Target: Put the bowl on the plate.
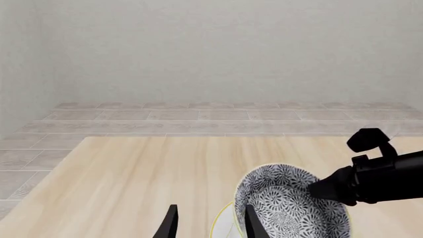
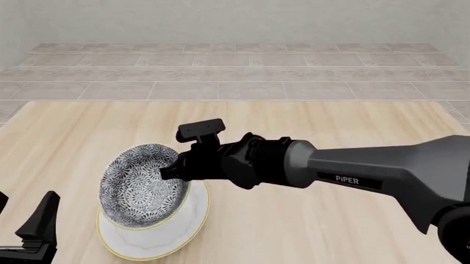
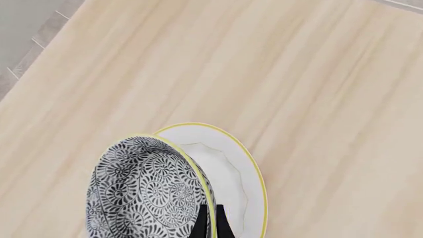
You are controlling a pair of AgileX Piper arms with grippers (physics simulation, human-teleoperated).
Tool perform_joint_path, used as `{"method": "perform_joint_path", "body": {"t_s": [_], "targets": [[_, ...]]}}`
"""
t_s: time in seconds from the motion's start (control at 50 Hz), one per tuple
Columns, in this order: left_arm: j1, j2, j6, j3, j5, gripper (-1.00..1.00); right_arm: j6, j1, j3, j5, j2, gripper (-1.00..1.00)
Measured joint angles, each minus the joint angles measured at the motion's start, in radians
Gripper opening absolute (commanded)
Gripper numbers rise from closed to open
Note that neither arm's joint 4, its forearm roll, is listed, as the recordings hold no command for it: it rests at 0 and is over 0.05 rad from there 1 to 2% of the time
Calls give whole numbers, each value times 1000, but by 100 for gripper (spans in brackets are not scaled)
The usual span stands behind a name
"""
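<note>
The bowl (image 2: 140, 184), patterned dark grey and white with a yellow-green rim, hangs tilted over the white plate (image 2: 158, 242), which lies near the table's front left. My right gripper (image 2: 167, 169) reaches across from the right and is shut on the bowl's rim. In the right wrist view its fingers (image 3: 199, 221) pinch the wall of the bowl (image 3: 142, 193), with the plate (image 3: 231, 173) just beyond. My left gripper (image 2: 22, 212) stands open at the front left corner, apart from both; in its own view the bowl (image 1: 288, 203) and plate (image 1: 225, 220) lie ahead.
The light wooden table (image 2: 331, 231) ends at a far edge, with a tiled floor (image 2: 235, 77) and pale wall behind. The right arm (image 2: 367, 176) spans the table's right half at low height.
</note>
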Motion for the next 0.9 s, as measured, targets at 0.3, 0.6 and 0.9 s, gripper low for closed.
{"method": "perform_joint_path", "body": {"t_s": [0.3,0.6,0.9], "targets": [[0,0,0,0,0,100,0,-2,-1,-7,10,-100],[0,0,0,0,0,100,6,-2,5,-17,21,-100],[0,0,0,0,0,100,13,-3,17,-30,30,-100]]}}
